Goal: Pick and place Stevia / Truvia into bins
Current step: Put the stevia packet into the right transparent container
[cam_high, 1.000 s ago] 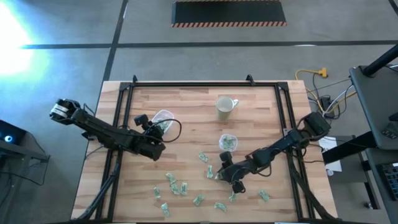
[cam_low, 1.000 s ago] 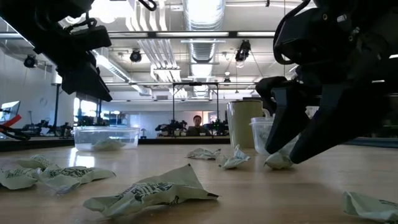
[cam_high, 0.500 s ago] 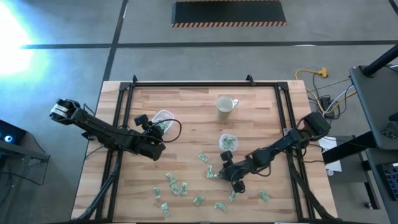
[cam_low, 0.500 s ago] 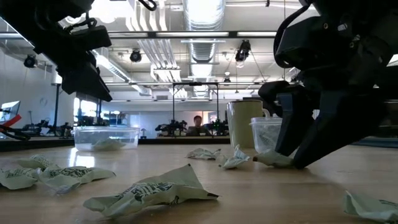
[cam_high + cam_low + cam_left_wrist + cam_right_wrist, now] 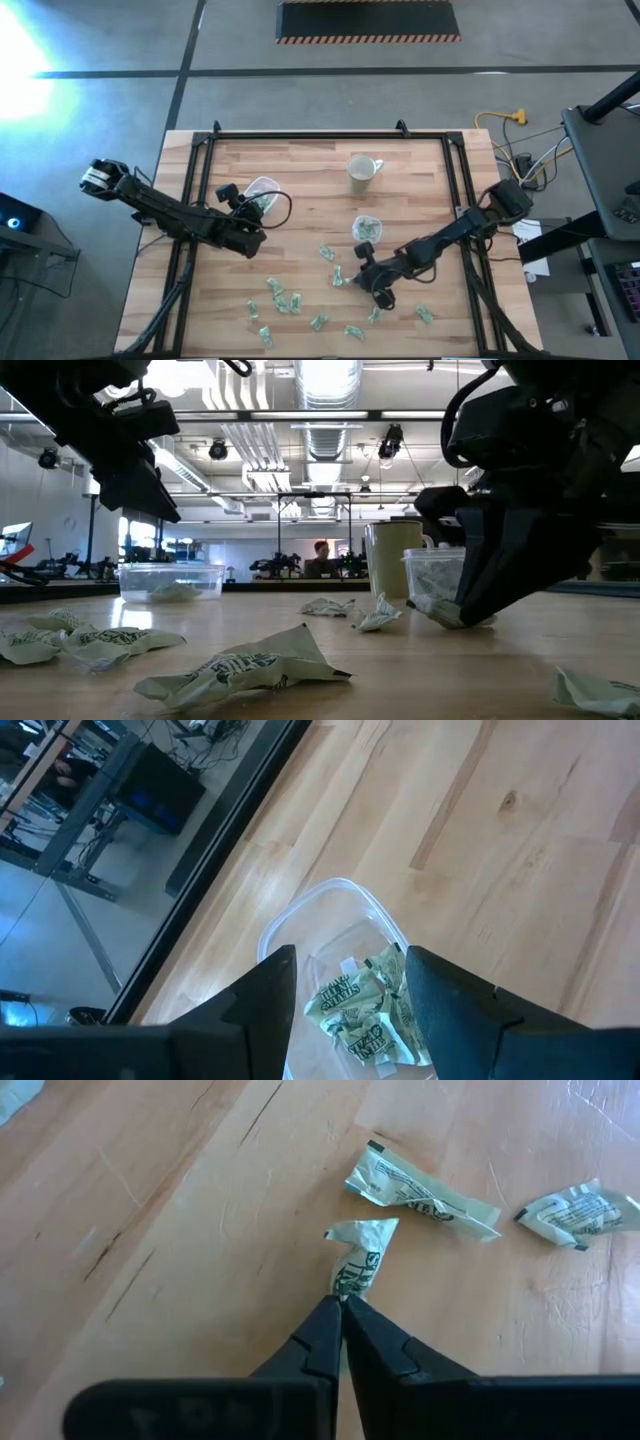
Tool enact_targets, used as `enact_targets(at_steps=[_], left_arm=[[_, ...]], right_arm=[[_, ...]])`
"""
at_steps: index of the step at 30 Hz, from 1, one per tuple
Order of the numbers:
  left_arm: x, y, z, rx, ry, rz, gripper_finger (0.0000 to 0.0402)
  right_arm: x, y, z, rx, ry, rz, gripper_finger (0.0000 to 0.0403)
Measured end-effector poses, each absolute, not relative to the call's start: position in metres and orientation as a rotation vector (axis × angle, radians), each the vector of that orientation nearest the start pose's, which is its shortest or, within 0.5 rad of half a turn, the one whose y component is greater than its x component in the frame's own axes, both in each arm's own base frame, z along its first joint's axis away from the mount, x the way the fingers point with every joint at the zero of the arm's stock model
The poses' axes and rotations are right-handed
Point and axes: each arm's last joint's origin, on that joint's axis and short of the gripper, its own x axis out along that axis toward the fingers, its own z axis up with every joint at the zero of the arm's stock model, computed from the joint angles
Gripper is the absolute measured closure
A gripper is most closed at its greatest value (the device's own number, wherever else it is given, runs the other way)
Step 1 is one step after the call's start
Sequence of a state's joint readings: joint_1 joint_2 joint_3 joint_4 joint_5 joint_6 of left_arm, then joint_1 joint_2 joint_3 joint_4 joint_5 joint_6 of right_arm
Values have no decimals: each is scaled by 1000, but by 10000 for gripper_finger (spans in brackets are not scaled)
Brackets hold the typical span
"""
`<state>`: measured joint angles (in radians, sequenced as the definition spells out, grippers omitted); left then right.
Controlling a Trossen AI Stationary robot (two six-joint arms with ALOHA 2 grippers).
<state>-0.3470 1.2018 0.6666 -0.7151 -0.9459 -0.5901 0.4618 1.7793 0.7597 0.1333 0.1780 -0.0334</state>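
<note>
You're pinching a packet (image 5: 358, 1260) with the right gripper (image 5: 340, 1308), fingers closed on its middle; lift slowly, carrying to the small bin (image 5: 366, 229).

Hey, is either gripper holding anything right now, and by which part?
The right gripper pinches one Stevia packet by its middle, on the table. The left gripper holds nothing, open over the wider bin.
</note>
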Motion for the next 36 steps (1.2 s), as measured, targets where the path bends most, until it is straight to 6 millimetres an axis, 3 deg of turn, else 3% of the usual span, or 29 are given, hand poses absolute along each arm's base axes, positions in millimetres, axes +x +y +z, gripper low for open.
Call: enact_targets(at_steps=[6,12,19,24,36], left_arm=[[190,-44,196,235,796,770,228],[189,-44,196,236,796,770,228],[189,-43,196,238,798,770,228],[189,-43,196,238,798,770,228],[190,-44,197,235,795,770,228]], right_arm=[[284,135,125,-327,785,283,394],[281,131,144,-375,731,174,394],[267,115,167,-473,738,-102,394],[252,102,177,-432,775,-302,394],[243,95,164,-403,843,-354,394]])
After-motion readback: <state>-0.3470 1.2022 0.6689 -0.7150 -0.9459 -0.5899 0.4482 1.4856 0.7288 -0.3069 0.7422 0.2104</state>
